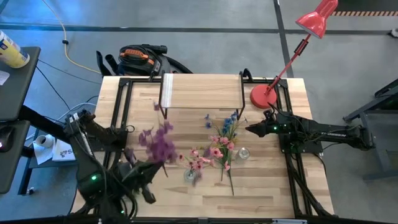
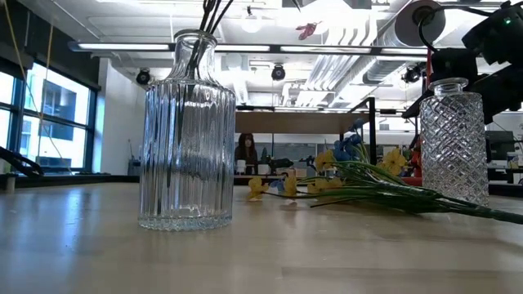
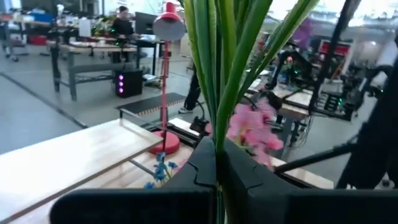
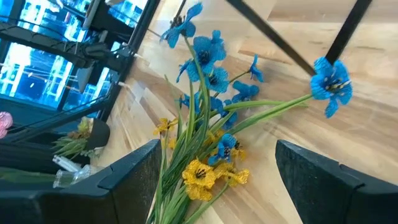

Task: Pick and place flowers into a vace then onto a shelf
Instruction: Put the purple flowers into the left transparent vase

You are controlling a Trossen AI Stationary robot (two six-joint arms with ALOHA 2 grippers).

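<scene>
high up and left of the ribbed glass vase (image 2: 186, 135) the left gripper (image 3: 217, 165) is clamped on the purple bunch (image 1: 163, 142), the pink flowers standing in the vase. right gripper (image 4: 214, 168) hangs open just beside the blue and yellow bunch (image 4: 208, 118), lying flat on the wooden surface (image 1: 261, 177) short of the shelf (image 1: 202, 92); a workshop lies behind.

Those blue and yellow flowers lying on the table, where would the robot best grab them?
Probably mid-stem, coming straight down. The blue and yellow flowers lie flat, their stems bundled toward the table's near edge and bare of blooms. The open right gripper hovers by the bloom end, so it would need to shift along the stems.
</scene>
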